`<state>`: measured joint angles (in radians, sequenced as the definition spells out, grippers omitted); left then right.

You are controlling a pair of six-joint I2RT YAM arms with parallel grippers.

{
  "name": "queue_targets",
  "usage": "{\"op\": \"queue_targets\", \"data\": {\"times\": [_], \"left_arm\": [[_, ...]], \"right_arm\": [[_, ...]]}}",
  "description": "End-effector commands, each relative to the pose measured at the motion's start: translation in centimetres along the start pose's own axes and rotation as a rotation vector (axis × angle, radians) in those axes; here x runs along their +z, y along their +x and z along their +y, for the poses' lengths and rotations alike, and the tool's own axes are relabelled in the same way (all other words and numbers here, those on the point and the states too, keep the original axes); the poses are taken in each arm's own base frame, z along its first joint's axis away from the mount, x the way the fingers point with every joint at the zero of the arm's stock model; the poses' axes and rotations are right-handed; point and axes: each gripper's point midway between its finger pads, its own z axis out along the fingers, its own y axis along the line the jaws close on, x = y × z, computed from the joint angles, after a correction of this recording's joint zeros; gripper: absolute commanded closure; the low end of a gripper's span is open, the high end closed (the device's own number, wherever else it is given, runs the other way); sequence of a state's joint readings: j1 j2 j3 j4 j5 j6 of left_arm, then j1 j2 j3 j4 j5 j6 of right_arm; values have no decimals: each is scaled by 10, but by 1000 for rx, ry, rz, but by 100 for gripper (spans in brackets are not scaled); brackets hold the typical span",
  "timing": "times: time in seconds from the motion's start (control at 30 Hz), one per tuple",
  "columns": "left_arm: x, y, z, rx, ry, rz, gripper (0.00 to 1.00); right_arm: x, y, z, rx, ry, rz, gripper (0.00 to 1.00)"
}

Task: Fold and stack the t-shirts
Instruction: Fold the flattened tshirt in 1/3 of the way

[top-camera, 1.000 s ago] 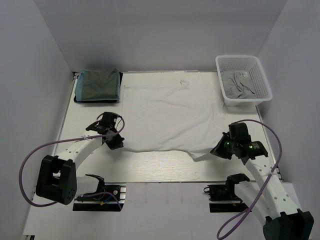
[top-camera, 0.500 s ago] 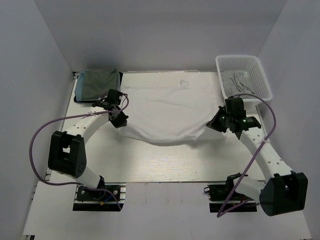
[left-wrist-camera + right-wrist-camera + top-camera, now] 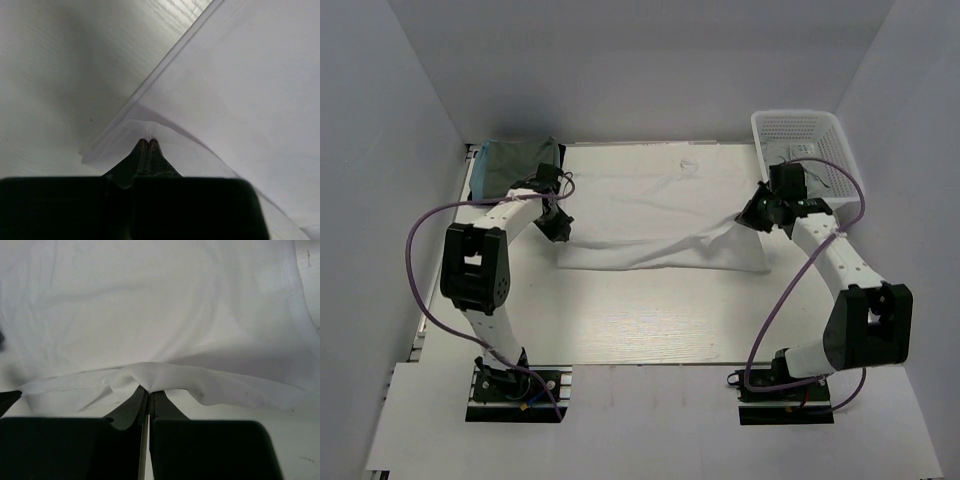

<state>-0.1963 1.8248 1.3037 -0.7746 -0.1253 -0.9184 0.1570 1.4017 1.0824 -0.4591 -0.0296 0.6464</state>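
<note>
White cloth fills the middle of what I see: the white t-shirt (image 3: pixel 660 215) lies on the pale wood-grain surface (image 3: pixel 650 320), its collar toward the far edge. Its near part is doubled back over the rest, making a straight fold line along the near side. The loose hem of that doubled layer sags in a shallow curve between the 2 arms.

On the top view, the left fingers (image 3: pixel 558 228) sit at the shirt's left edge, close to the teal-green t-shirt (image 3: pixel 515 168), which lies folded at the far left corner of the surface. On the left wrist view, the left fingers (image 3: pixel 142 150) are pressed fully together with a thin peak of the white hem pinched between the tips. The cloth runs away from them in a flat sheet with the bare surface to the left.

The right fingers (image 3: pixel 756 215) reach the shirt's right edge, just beside the white lattice basket (image 3: pixel 840 150) at the far right. On the right wrist view, the right fingers (image 3: pixel 135 400) are likewise clamped tight on a fold of the white hem, which bunches into a soft ridge over the tips.

A little grey cloth (image 3: pixel 825 180) shows inside the basket past the right arm; I cannot tell more about it.
</note>
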Motion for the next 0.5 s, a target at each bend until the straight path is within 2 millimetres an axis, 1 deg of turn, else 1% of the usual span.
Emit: {"op": "queue_targets", "data": {"times": [0.0, 0.07, 0.1, 0.13, 0.2, 0.23, 0.27, 0.3, 0.33, 0.37, 0.4, 0.43, 0.47], "left_arm": [[-4, -17, -15, -31, 45, -15, 100], [-2, -20, -22, -32, 60, -15, 100], [1, -24, -21, -40, 56, -16, 100], [4, -25, -23, -39, 49, -11, 100], [6, -30, -24, -39, 34, -24, 100], [4, -30, -25, -39, 33, -24, 100], [8, -31, -22, -38, 15, -27, 100], [8, -35, -24, -38, 10, -38, 100], [6, -37, -24, -38, 3, -45, 100], [5, -42, -24, -40, -1, -65, 97], [4, -47, -27, -42, 0, -78, 91], [3, -51, -26, -42, -13, -95, 82], [0, -54, -26, -43, -17, -105, 54]], "right_arm": [[2, -35, 21, -27, -64, -69, 100], [15, -37, 21, -34, -60, -43, 100], [17, -37, 18, -33, -51, -34, 100], [30, -38, 15, -44, -34, -12, 100], [36, -39, 19, -65, -62, 6, 100], [50, -42, 18, -114, -64, 21, 100], [54, -44, 22, -130, -84, 21, 100], [63, -46, 22, -171, -89, 29, 100], [75, -43, 19, -175, -74, 50, 100], [82, -52, 23, -196, -78, 44, 100], [87, -56, 20, -219, -65, 39, 100], [97, -56, 15, -216, -44, 51, 100], [103, -67, 19, -251, -38, 32, 100]]}}
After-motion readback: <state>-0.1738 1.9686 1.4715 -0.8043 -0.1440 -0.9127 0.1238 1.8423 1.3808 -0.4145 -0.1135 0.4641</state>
